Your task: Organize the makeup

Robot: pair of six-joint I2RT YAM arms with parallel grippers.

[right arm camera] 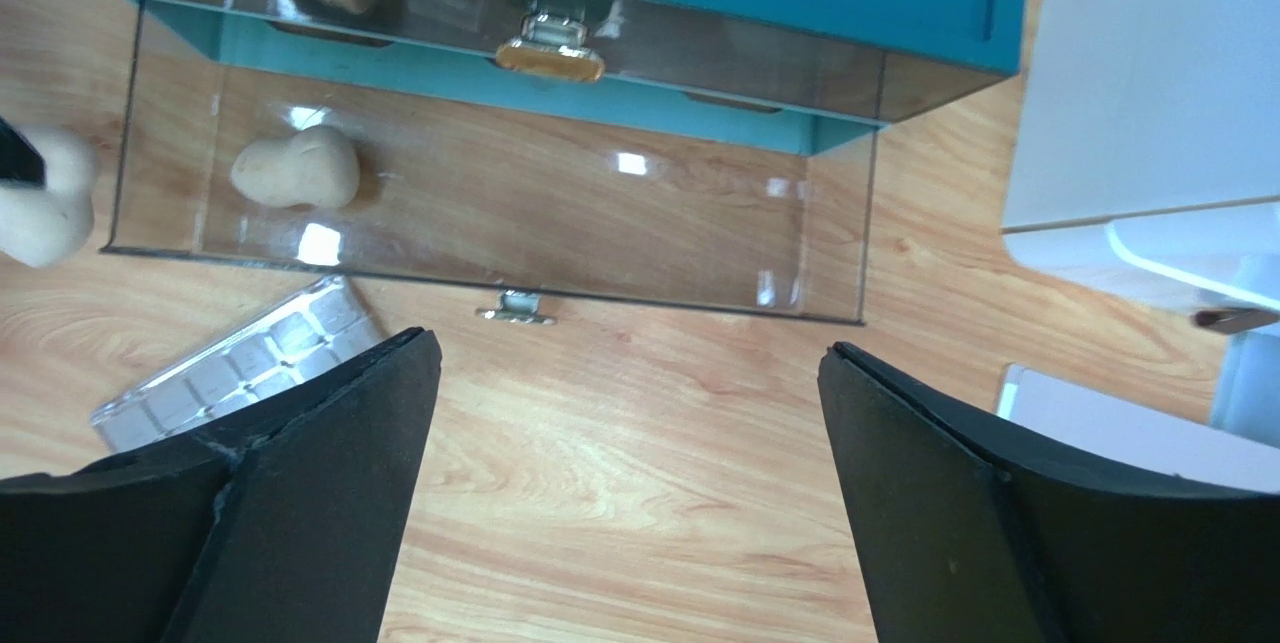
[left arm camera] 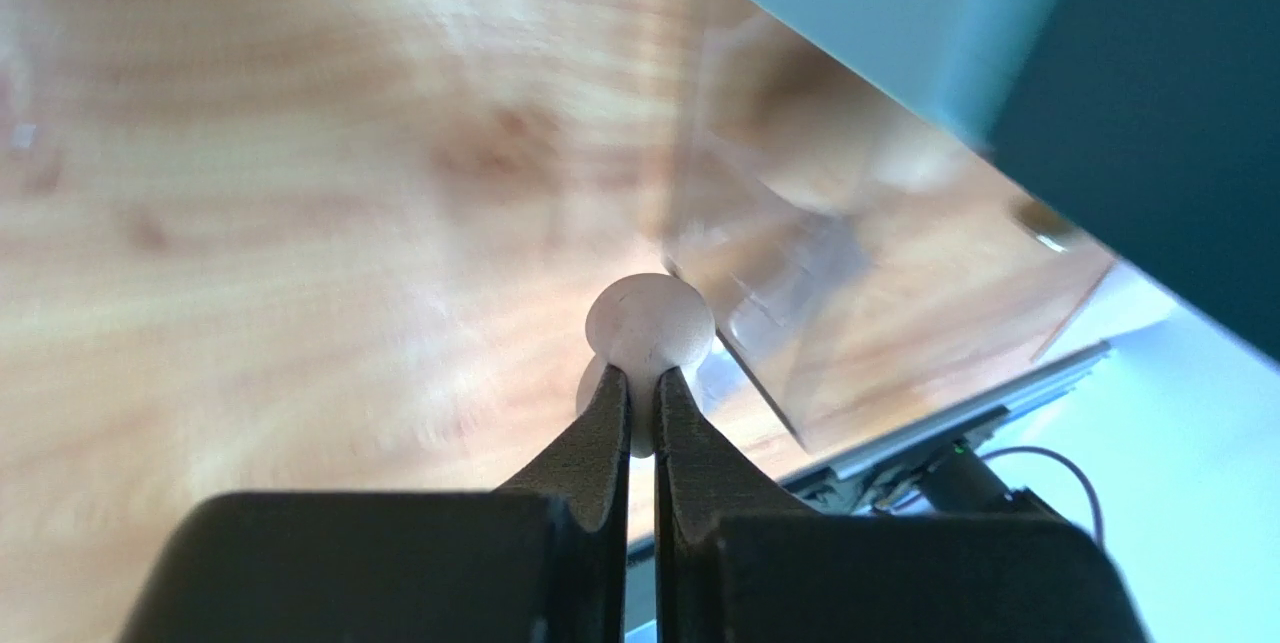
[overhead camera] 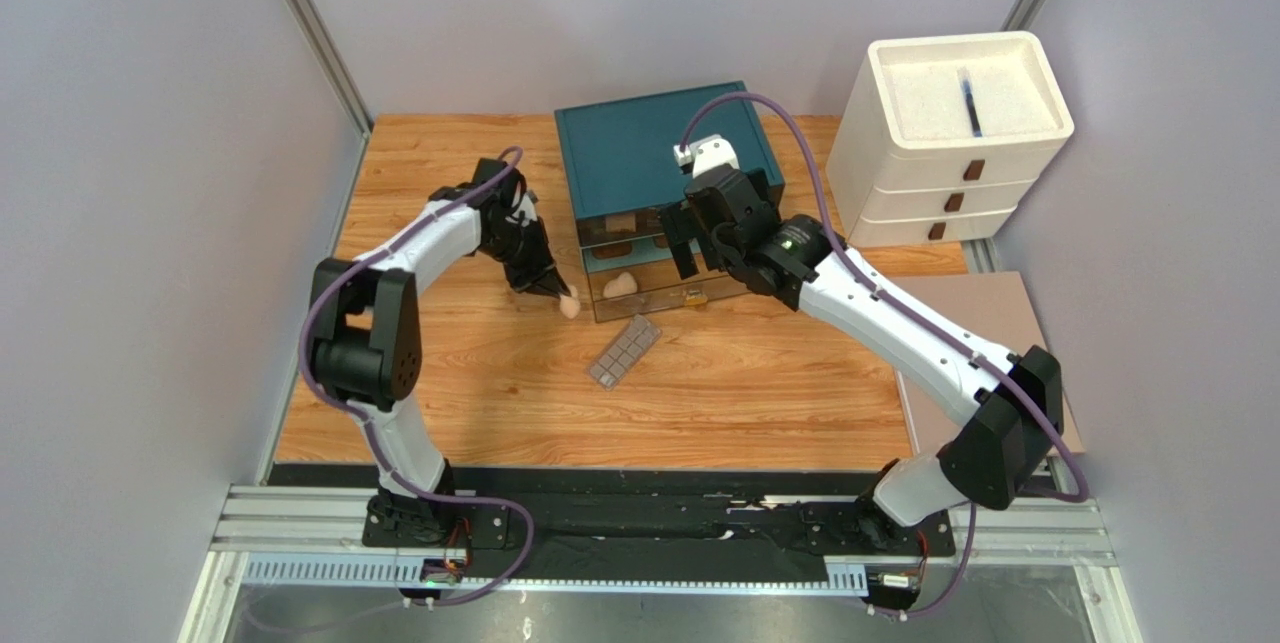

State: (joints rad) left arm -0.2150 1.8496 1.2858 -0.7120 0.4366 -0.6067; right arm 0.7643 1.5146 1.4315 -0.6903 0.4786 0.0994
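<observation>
So the left end effector [left arm camera: 642, 426] is clenched tight on one beige sponge [left arm camera: 649, 316], pinching it near one end. It's sitting just outside the left front corner of the clear drawer [right arm camera: 571, 216] that's pulled out of the teal box [overhead camera: 661, 148]. I can't tell if the sponge is lifted or touching the tabletop [overhead camera: 751, 388]. The other sponge [right arm camera: 296, 168] is already lying inside the drawer near its left side, so my read is the step in hand is getting this one in next to it. To do it cleanly I'd bring the sponge up above the drawer's side wall first, then move it sideways over bare drawer floor. Let go low so it doesn't bounce or roll, since it's squishy and pear-shaped and probably springs a bit when released. Don't drag it across the rim: that clear wall looks thin, and a nudge could shove the drawer. The right end effector [right arm camera: 627, 346] is spread wide with nothing in it, hovering over the drawer's front edge, so keep the two from crowding each other. The gridded palette [overhead camera: 624, 354] is on the tabletop just in front of the drawer, not yet put away.
</observation>
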